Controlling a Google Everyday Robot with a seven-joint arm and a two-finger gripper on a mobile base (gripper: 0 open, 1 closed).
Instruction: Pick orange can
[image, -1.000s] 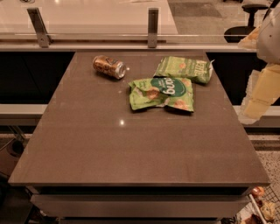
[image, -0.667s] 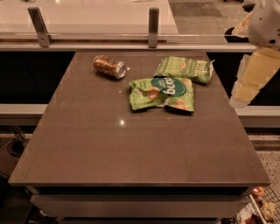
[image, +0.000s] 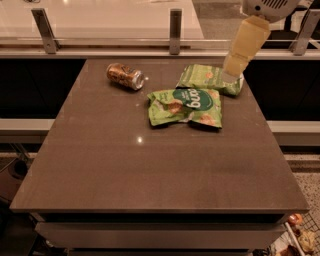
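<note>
Can (image: 125, 76) lies on its side at the table's (image: 150, 175) far left, well apart from the gripper (image: 234, 66). Gripper hangs at far right over the rear bag (image: 207, 79). We cannot tell how far open it is, nor whether it touches the bag.

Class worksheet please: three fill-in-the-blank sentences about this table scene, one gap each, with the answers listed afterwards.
1. The orange can lies on its ____ on the table.
2. The front snack bag and the rear snack bag are both ____ in colour.
3. The gripper is over the rear snack bag, well apart from the orange ____.

Answers: side; green; can
</note>
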